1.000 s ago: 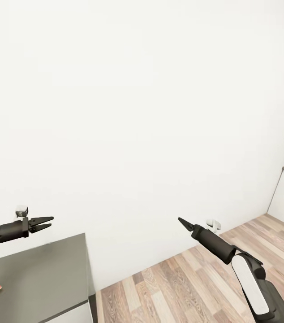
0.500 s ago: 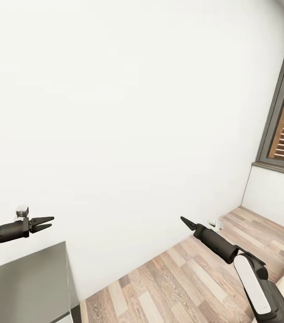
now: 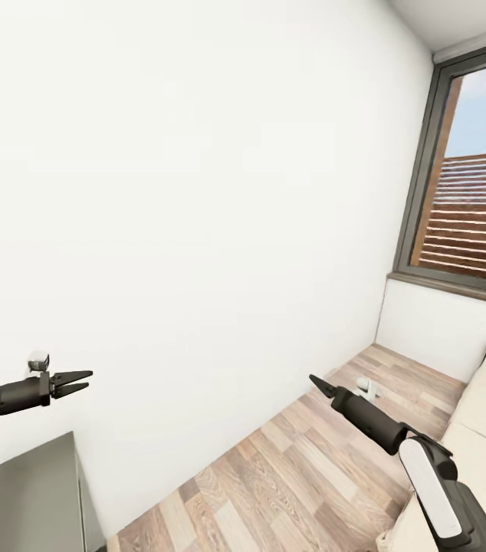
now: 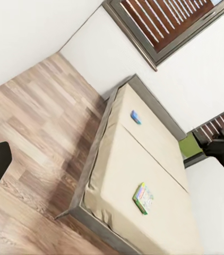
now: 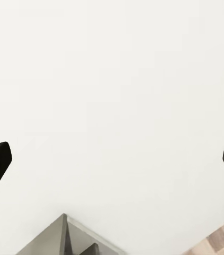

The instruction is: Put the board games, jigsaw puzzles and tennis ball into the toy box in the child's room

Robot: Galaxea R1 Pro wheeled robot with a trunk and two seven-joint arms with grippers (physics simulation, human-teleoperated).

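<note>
Left wrist view shows two board games lying on the bed (image 4: 144,159), the small blue one (image 4: 136,117) near the headboard end and the green one (image 4: 143,198) toward the foot edge, so by my judgement both are yet to be fetched. Both arms reach forward at mid height, holding nothing. The left gripper (image 3: 74,382) has its jaws wide open, and the right gripper (image 3: 320,384) shows wide-set fingertips in its wrist view.

Matt white wall (image 3: 197,192), wood-plank floor (image 3: 312,468), beige cloth bed (image 4: 144,170), matt grey table (image 3: 21,498)
</note>
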